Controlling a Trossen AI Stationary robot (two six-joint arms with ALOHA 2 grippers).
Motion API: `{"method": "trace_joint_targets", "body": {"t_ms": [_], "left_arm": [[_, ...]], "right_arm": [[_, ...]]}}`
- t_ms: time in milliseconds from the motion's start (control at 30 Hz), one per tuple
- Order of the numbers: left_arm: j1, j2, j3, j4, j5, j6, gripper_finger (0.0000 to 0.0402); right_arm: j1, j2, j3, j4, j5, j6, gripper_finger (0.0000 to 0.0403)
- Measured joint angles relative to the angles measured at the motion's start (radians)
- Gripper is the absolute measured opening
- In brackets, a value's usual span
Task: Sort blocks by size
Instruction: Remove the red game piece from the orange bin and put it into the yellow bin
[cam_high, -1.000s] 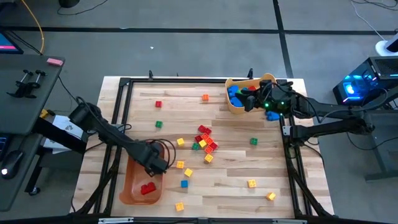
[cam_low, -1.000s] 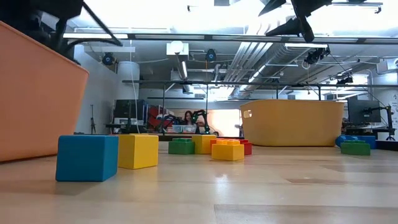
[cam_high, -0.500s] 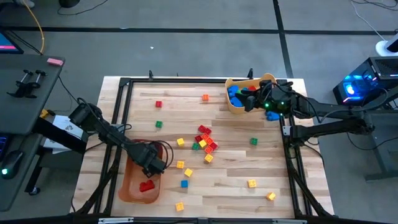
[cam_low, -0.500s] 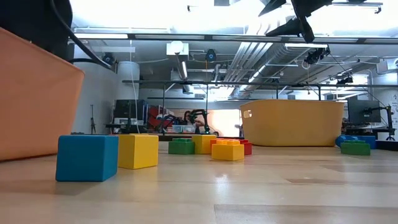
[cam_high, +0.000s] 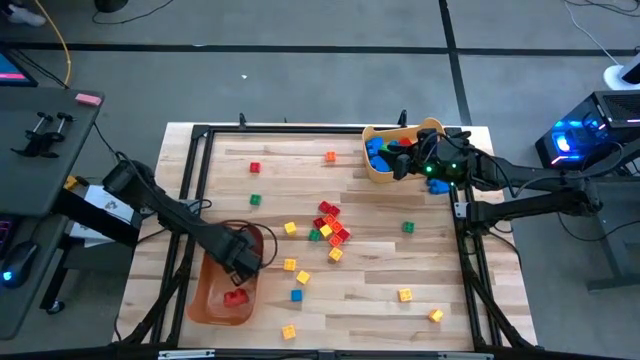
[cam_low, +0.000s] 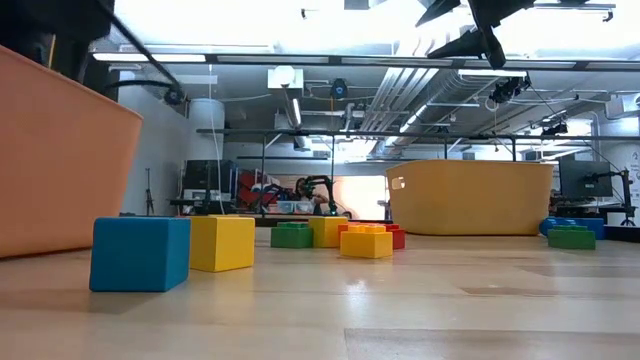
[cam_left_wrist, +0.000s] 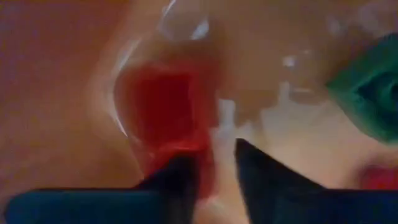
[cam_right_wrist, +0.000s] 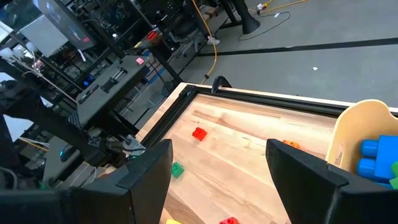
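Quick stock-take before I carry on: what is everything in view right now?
scattered blocks: about eleven; red, orange, green, yellow, blue; loose across the table
clustered blocks: several; red, yellow, green; table middle
red and green blocks: a few; inside the orange bin
blue blocks: several; inside the tan bin
orange bin: one; left side
tan bin: one; right rear corner
table: one; light wood
left gripper: dark; over the orange bin
right gripper: dark, open; over the tan bin
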Motion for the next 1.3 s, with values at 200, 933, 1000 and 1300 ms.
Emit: {"method": "trace_joint_targets", "body": {"t_ms": [200,933,1000,1300], "left_arm": [[0.0,-0.137,0.079,-0.114,0.009,0.056,0.0009],[0.477,-0.21,0.341,0.66,-0.302,0.827,0.0001],[0.541,-0.093,0.34,0.84,-0.242,0.877,0.0001],[0.708,0.436,0.515,1.454,-0.062,0.777,0.0]], "right_arm": [[0.0,0.0,0.0,-0.001,0.0,-0.001,0.0256],[0.0,0.0,0.0,0.008,0.003,0.011,0.0256],[0.0,0.0,0.0,0.026,0.014,0.019,0.0256],[0.0,0.0,0.0,0.202,0.017,-0.039,0.0256]]}}
